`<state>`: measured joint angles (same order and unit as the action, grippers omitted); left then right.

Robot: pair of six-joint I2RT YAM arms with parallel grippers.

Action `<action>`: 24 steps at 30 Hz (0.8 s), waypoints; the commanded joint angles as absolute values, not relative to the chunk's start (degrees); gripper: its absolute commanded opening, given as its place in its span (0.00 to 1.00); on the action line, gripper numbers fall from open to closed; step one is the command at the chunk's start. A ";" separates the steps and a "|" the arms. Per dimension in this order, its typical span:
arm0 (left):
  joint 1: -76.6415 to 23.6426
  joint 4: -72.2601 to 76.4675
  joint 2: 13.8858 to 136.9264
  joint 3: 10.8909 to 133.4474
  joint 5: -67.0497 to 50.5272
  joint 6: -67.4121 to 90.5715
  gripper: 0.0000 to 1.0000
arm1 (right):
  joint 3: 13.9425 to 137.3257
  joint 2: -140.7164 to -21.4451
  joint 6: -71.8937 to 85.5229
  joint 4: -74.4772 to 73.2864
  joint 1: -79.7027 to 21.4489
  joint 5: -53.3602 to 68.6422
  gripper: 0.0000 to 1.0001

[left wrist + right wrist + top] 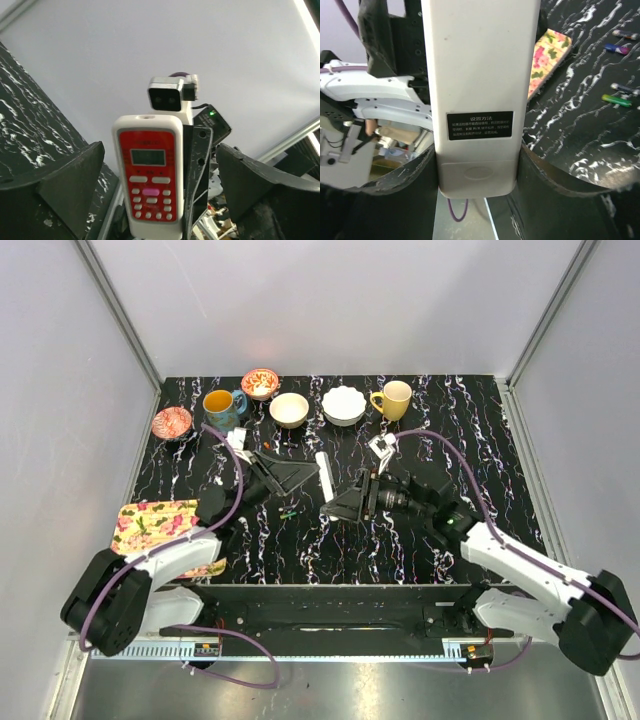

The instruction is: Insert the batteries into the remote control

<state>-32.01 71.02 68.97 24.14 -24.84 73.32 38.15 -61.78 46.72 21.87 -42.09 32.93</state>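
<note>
Nearest the right wrist camera is the remote (480,75), its back turned to it, pinched at both edges by the right gripper (478,152). The left gripper (160,149) faces the front, spread wide and holding nothing. The batteries (616,100) lie on the table (580,130), close together. I think the remote may twist or slip if the cover (477,175) is pushed hard. Its top is cut off, and I cannot tell if the cover is latched.

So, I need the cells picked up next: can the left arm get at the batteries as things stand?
Probably yes. The left end effector is open, holding nothing, while the right end effector grips the remote control. The batteries lie loose on bare table close by, with nothing over them.
</note>
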 commanded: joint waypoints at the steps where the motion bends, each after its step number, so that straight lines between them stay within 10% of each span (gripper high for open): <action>1: -30.41 58.98 61.20 27.85 -26.64 66.64 0.99 | 47.19 -56.25 30.61 -3.21 -42.01 24.99 0.04; 10: -36.55 10.85 57.12 43.76 -12.42 46.68 0.99 | 52.21 -56.95 20.66 -19.95 -42.36 11.35 0.00; 24: -46.67 1.84 68.02 52.03 -1.50 46.49 0.92 | 51.42 -57.39 22.50 -18.54 -44.47 8.70 0.00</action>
<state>-45.50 3.31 67.31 48.56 -5.48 46.96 50.11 -57.89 22.94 -20.01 -43.46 10.24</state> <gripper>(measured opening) 0.953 0.613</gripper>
